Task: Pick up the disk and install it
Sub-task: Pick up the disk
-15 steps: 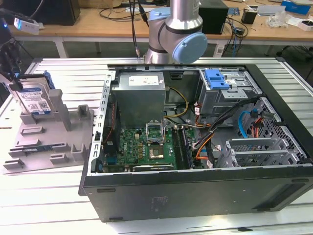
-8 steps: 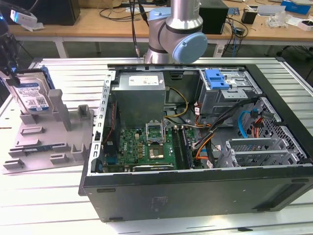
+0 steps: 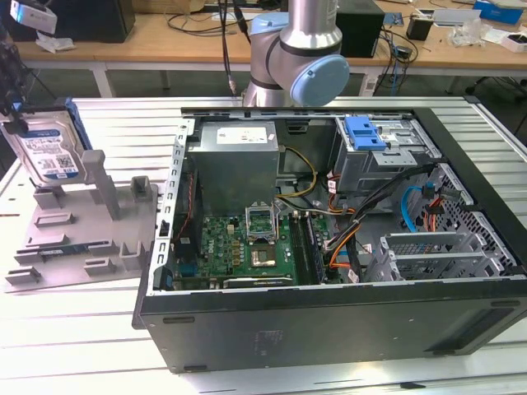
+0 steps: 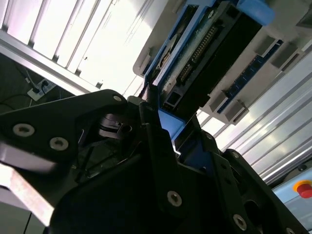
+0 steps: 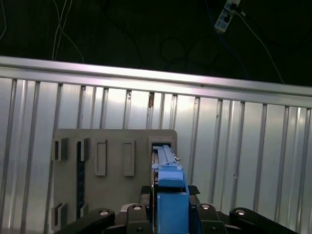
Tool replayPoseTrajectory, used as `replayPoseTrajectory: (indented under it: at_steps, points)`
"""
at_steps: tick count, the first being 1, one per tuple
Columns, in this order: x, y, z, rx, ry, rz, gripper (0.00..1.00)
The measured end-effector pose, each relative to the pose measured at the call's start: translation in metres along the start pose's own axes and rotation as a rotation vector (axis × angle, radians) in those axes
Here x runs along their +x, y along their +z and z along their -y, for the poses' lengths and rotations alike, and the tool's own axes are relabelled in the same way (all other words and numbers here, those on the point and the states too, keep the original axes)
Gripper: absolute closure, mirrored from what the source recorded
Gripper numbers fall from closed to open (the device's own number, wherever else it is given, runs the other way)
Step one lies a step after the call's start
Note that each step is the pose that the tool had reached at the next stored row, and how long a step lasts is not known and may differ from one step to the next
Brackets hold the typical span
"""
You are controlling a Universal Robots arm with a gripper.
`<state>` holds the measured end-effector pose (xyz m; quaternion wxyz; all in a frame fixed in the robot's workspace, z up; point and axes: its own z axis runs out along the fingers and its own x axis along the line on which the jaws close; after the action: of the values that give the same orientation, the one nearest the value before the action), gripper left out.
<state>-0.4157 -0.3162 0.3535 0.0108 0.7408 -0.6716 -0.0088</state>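
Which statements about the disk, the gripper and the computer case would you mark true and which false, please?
1. The disk stands on edge by the grey tray, at the exterior view's left. True.
2. The disk sits inside the drive cage. False: it is outside the computer case, at the tray.
3. The gripper is closed on the disk's blue bracket, as seen in both wrist views. True.
4. The computer case is closed up. False: it lies open, with its motherboard showing.
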Motion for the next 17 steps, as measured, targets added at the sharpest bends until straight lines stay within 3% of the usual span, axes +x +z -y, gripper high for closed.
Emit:
replayPoseTrajectory:
  at_steps: [7, 17]
  points:
    - [-0.0001, -0.0193, -0.0006, 0.0000, 0.000, 0.0000, 0.63]
    - [-0.0001, -0.0547, -0.0015, 0.0001, 0.000, 0.0000, 0.63]
